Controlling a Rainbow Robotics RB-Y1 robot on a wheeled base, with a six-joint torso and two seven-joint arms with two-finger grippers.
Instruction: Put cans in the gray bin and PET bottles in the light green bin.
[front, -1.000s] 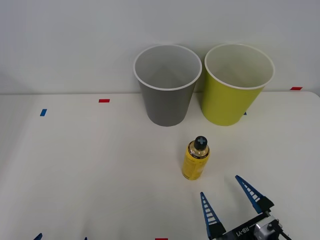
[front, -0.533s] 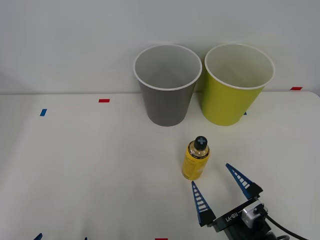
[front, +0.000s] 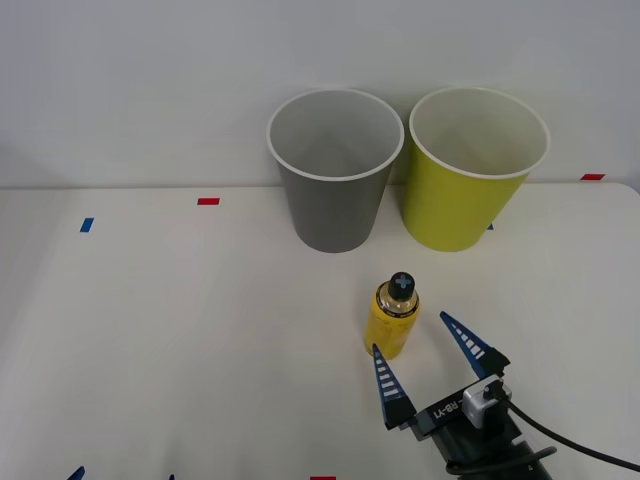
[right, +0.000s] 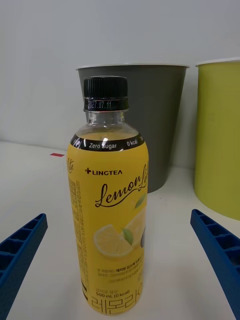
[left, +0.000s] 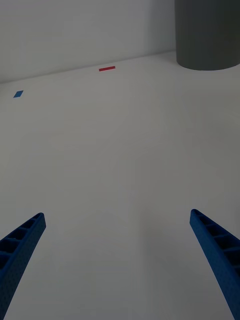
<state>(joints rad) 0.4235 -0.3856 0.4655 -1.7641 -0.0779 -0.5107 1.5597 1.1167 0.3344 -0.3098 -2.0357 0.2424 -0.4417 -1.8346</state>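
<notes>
Advancing toward 11 o'clock, right end effector, fingers apart, nears the bottle; a finger could topple it.

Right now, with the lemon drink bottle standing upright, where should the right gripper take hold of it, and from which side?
Probably around the yellow-labelled body of the lemon drink bottle, from the robot's side. It stands upright, its straight round body is wider than the black cap, and the open right gripper already faces it with a finger toward each flank.

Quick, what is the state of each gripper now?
Right gripper: jaws open, holding nothing, just short of the PET bottle.
Left gripper: jaws open, holding nothing, over the table.
</notes>
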